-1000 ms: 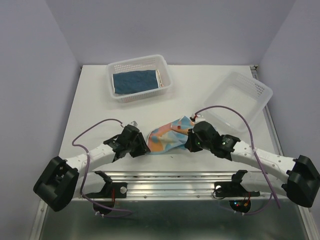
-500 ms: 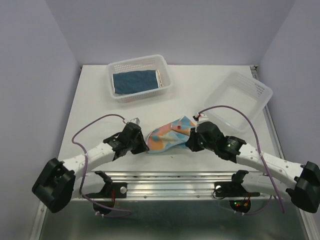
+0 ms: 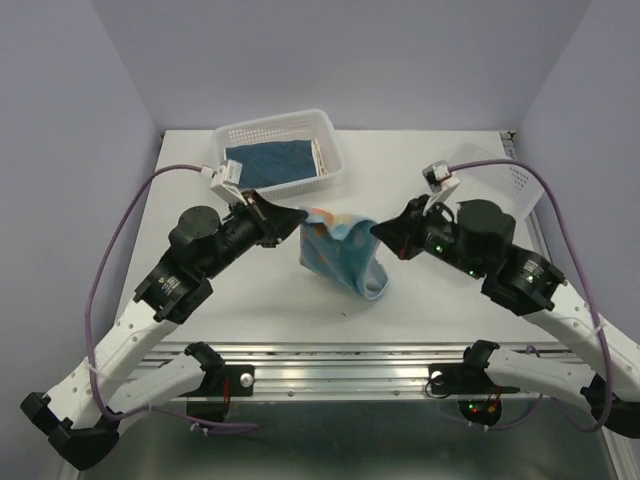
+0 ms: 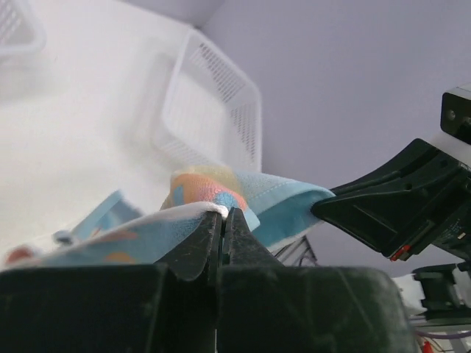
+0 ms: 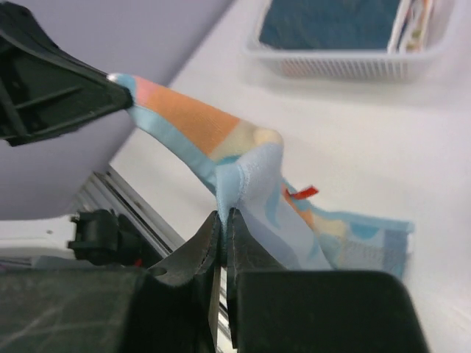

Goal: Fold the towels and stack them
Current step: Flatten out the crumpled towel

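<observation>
A light blue towel (image 3: pixel 340 250) with orange and yellow spots hangs above the table, held between both arms. My left gripper (image 3: pixel 300 215) is shut on its left corner (image 4: pixel 218 211). My right gripper (image 3: pixel 377 230) is shut on its right corner (image 5: pixel 229 207). The cloth (image 5: pixel 213 129) droops between the two grips, and its lower end (image 3: pixel 372 290) reaches down to the table. A navy towel (image 3: pixel 270 162) lies folded in the white basket (image 3: pixel 330 175) at the back left, with the edges of other towels (image 3: pixel 320 157) standing beside it.
A second white perforated basket (image 3: pixel 520 185) sits at the back right, partly hidden behind the right arm. Purple cables loop over both arms. The metal rail (image 3: pixel 340 355) runs along the table's near edge.
Both arms have risen from low over the table, lifting the light blue towel off the surface. The left gripper closed on its corner during this time.
</observation>
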Controlling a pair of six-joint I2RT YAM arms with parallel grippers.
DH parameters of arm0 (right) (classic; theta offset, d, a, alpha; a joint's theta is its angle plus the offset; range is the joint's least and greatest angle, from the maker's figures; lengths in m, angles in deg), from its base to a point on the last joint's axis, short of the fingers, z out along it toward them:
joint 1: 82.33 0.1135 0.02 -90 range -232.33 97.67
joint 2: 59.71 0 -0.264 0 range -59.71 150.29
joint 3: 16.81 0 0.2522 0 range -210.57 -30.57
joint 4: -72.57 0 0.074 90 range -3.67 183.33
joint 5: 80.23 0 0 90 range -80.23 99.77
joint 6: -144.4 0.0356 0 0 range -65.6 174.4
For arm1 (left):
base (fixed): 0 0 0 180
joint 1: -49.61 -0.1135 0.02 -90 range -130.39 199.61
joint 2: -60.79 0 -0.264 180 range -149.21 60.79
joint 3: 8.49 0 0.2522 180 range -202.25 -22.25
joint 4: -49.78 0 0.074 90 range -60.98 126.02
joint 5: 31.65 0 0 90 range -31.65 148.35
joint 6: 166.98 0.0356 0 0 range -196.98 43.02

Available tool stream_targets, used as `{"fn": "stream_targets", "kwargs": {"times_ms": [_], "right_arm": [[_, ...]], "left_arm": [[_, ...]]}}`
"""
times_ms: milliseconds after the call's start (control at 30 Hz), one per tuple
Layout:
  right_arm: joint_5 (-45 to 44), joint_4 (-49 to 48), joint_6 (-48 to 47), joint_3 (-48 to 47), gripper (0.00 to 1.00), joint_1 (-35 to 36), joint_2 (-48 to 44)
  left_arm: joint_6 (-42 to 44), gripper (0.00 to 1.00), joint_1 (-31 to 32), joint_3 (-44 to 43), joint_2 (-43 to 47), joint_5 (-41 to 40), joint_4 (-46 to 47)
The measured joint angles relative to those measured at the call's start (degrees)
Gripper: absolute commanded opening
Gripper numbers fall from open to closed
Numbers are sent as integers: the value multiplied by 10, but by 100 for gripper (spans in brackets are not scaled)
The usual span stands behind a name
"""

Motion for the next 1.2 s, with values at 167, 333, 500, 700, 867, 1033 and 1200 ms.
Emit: {"fn": "stream_targets", "kwargs": {"times_ms": [167,333,500,700,867,1033,1200], "right_arm": [[40,19,-35,-152,1,0,7],[110,36,-46,-236,1,0,22],[209,38,-42,-261,2,0,26],[286,38,-20,-261,2,0,20],[282,38,-14,-261,1,0,19],[187,47,-22,-261,1,0,24],[5,57,-47,-261,1,1,62]], "left_arm": [[5,0,0,-109,-4,11,-4],[0,0,0,-175,5,60,3],[-19,0,0,-181,35,107,7],[-48,0,0,-180,78,151,16],[-60,0,0,-166,90,159,37],[-60,0,0,-127,83,129,36],[-50,0,1,-99,45,26,21]]}}
